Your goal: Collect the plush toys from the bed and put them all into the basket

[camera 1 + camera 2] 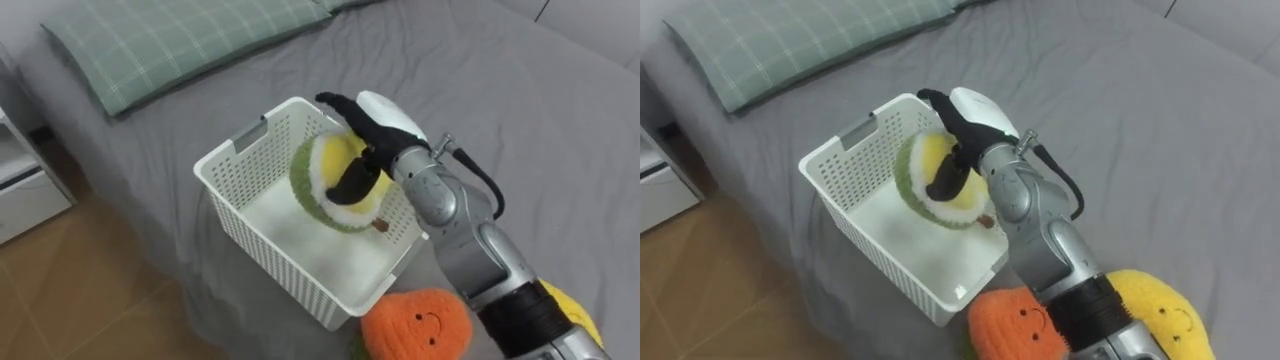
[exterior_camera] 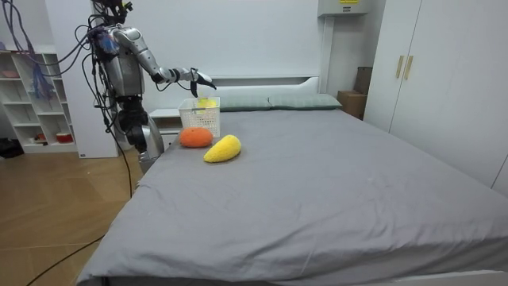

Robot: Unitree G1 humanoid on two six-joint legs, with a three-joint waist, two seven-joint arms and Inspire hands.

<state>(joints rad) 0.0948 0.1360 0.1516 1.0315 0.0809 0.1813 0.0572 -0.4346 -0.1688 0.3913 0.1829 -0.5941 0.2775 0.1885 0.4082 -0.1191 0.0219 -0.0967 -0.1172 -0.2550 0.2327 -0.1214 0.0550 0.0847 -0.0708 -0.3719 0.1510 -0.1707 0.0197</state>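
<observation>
**One toy going into the basket, two left on the bed**

Nearest to me, just on my side of the basket (image 1: 240,145), the orange toy (image 1: 415,322) lies on the grey bed (image 1: 520,120), close to the basket's near corner. The yellow toy (image 1: 1160,305) lies right beside it, a little further from the basket. Neither has been picked up.

Over the basket itself I have my right hand (image 1: 385,115) reached out. Its thumb and fingers are opening to let go of a round green toy (image 1: 330,165) with a yellow middle. The toy stands on edge inside the basket walls, and I cannot tell whether it touches the floor of the basket. I see nothing else in the basket.

Beyond the basket, at the head of the bed, a green checked pillow (image 1: 180,40) lies flat.

By my reckoning I am about a third of the way through. The first toy is already being let go. Then the orange one and the yellow one have to be fetched in turn, both an easy reach from the basket.
</observation>
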